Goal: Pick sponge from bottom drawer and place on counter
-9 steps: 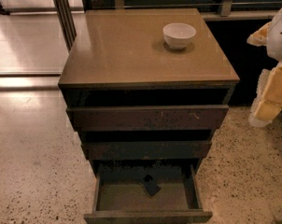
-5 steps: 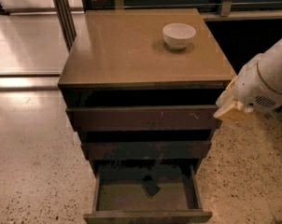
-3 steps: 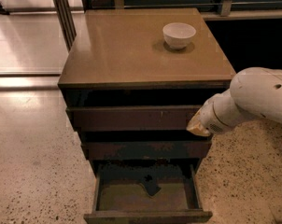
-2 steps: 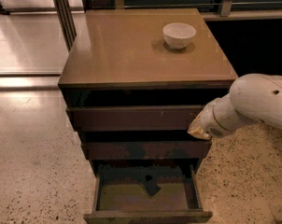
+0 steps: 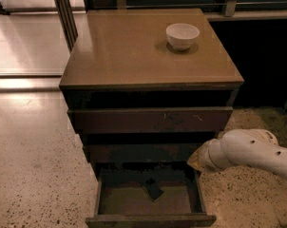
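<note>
The sponge (image 5: 153, 189), a small dark flat pad, lies in the middle of the open bottom drawer (image 5: 114, 202), on its greenish-brown floor. The white arm reaches in from the right. Its gripper (image 5: 195, 161) is at the drawer's upper right corner, just in front of the middle drawer's right end, above and to the right of the sponge and not touching it. The tan-brown counter (image 5: 129, 51) tops the cabinet.
A white bowl (image 5: 182, 35) stands on the counter at the back right. The two upper drawers (image 5: 148, 120) are slightly open. Speckled floor (image 5: 34, 175) lies to the left and right of the cabinet. A dark metal frame (image 5: 62, 8) stands at the back left.
The arm has come in from the right and dropped from the top drawer's height to the upper right corner of the bottom drawer. The sponge and the bowl have not moved.
</note>
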`<act>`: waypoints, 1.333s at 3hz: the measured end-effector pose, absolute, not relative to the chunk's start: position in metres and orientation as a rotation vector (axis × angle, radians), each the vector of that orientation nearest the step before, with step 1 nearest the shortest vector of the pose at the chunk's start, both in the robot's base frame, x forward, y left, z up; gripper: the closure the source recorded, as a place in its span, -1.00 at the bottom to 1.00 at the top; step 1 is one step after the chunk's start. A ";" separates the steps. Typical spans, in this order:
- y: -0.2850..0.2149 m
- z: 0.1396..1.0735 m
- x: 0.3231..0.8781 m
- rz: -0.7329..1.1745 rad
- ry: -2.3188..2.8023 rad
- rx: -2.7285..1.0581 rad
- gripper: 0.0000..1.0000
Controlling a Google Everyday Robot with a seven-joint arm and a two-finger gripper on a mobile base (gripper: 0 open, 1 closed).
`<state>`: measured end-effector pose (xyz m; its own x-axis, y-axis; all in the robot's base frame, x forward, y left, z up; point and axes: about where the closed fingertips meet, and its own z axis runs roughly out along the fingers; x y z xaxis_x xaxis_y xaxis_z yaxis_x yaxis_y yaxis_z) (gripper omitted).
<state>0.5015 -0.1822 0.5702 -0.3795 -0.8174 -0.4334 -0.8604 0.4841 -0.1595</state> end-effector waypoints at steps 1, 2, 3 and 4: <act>-0.177 0.512 0.534 0.187 2.225 -1.260 1.00; -0.170 0.454 0.566 0.278 2.219 -1.182 1.00; -0.164 0.414 0.559 0.344 2.253 -1.157 1.00; -0.163 0.414 0.559 0.345 2.254 -1.158 1.00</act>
